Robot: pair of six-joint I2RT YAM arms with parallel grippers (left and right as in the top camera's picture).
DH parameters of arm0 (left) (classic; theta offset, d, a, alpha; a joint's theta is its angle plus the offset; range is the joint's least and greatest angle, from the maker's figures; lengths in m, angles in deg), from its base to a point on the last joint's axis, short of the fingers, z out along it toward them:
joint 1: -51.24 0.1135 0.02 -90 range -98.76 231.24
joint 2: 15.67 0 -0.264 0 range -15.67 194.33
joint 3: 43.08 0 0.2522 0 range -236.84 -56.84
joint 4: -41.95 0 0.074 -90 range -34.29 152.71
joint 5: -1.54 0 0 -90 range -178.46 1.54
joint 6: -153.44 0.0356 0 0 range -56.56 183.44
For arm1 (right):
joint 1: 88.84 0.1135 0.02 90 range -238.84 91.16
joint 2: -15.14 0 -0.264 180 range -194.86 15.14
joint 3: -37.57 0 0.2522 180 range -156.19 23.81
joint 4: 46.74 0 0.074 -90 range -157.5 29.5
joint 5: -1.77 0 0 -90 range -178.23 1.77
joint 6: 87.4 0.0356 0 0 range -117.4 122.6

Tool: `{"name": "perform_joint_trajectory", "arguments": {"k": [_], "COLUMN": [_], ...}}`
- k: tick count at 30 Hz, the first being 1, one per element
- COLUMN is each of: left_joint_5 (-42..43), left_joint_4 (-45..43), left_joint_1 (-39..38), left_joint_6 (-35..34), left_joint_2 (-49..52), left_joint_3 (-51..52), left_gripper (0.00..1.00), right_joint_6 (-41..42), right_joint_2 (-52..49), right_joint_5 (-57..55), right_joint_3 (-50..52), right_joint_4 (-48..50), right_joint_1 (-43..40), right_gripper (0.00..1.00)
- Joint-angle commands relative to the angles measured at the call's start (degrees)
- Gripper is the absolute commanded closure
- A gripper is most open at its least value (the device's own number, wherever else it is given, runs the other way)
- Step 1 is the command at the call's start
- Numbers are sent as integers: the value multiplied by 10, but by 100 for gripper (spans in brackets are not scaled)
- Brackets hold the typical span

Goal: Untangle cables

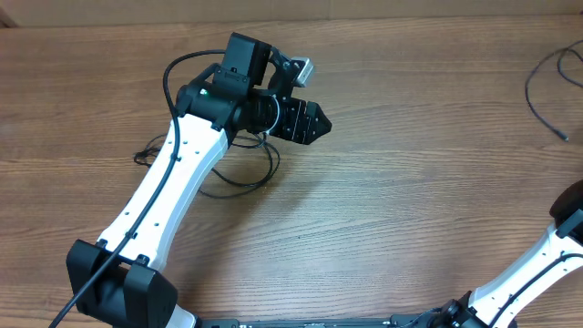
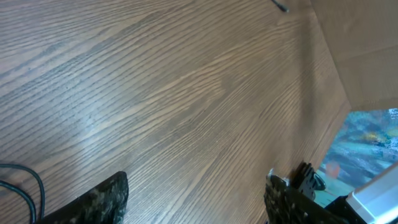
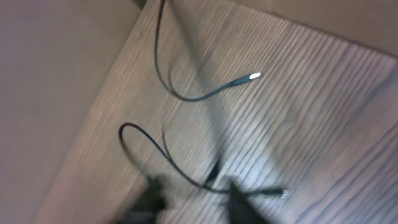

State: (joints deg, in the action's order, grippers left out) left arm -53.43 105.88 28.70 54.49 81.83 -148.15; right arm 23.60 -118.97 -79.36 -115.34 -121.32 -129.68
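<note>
Left fingers [image 2: 99, 199] wide apart, empty; right fingers [image 3: 152, 199] parted, blurred, beside cable [image 3: 140, 140].

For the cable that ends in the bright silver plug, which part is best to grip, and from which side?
Probably the straight stretch of the cable just behind its silver plug, from above, squeezing across the cord. It lies flat on the table, and that end is apart from the second cable.
</note>
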Motion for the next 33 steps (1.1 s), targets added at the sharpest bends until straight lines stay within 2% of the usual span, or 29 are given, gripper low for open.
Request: {"name": "perform_joint_trajectory", "arguments": {"k": [1,2,10,14,18,24,27,33], "left_joint_5": [-10,-10,-32,-79,-108,-176,-203,-204], "left_joint_4": [-4,-6,-24,-36,-27,112,175,228], "left_joint_1": [-5,-5,-5,0,24,99,143,231], "left_joint_6": [-6,-5,-6,-32,-62,-81,-118,-120], "left_joint_2": [-12,-12,-12,-12,-13,-17,-17,-17], "left_joint_3": [-7,-7,-7,-7,-21,-92,-109,-108], "left_gripper": [30,29,29,29,28,29,26,27], "right_joint_6": [2,2,2,-6,-54,-162,-227,-261], "right_joint_2": [4,4,14,39,63,68,68,67], "right_joint_5": [24,36,90,107,126,157,157,157], "right_joint_3": [-7,-7,-8,-8,-8,-7,-7,3], "right_joint_4": [-5,-10,-75,-113,-158,-253,-303,-341], "right_joint_1": [3,4,20,60,126,269,350,474], "right_gripper": [6,0,0,0,0,0,0,0]}}
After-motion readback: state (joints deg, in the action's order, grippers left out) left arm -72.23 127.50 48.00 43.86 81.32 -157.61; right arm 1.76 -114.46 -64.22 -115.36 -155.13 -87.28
